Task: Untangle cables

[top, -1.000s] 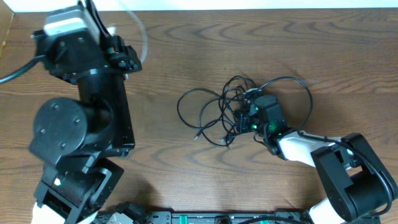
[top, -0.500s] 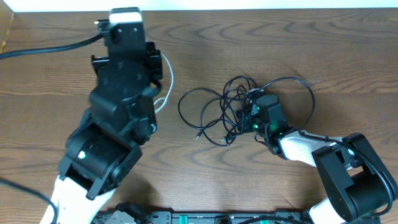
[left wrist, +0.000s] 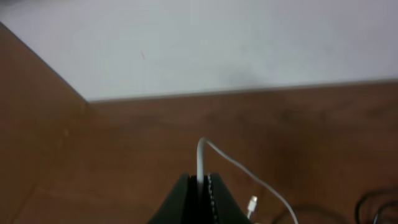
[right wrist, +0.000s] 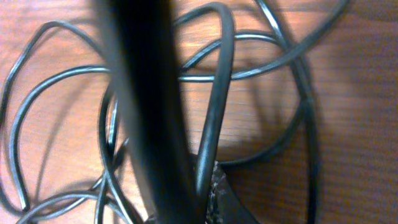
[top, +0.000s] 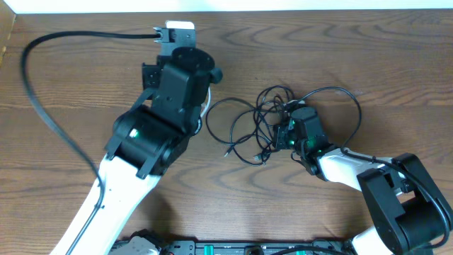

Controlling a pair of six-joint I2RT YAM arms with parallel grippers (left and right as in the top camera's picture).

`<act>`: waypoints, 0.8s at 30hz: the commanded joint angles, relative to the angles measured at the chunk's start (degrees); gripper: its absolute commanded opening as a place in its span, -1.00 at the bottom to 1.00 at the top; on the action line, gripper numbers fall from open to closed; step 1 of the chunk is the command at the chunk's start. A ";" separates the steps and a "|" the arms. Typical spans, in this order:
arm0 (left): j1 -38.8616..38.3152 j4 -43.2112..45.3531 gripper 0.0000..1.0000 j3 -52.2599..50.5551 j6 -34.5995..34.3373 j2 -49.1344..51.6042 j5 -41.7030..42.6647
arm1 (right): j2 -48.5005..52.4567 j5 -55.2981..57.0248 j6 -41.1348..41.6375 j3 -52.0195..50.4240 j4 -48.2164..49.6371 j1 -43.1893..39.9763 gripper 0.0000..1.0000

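Left gripper (left wrist: 199, 182): jaws pressed together on the white cable (left wrist: 214, 149), which rises from between the fingertips, bends over and trails down to the right above the wooden table (left wrist: 311, 124). A small pale plug end (left wrist: 252, 203) shows just right of the fingers. Right gripper (right wrist: 204, 190): jaws closed on a strand of the black cable (right wrist: 219, 81), whose loops fan out over the wood ahead of the fingers. The overhead view alone gives the layout. The black cable lies as a loose tangle at mid-table, with the right gripper at its right side. The left arm stands just left of the tangle, and its own body hides its fingers and most of the white cable. Only the left wrist view shows that grip. Whether the white and black cables cross cannot be told.
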 commanded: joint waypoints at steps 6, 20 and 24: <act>4.57 -5.60 -0.85 0.61 -5.20 7.39 18.99 | 1.27 11.67 9.68 -1.20 -6.78 -5.38 -0.98; 11.52 -15.43 -0.85 -0.55 -9.90 19.23 42.99 | 0.31 3.78 9.64 -1.20 -12.48 -16.52 -0.98; 11.52 -19.39 -0.85 -1.25 -9.86 23.91 43.71 | 0.31 3.80 9.64 -1.20 -12.39 -16.22 -0.98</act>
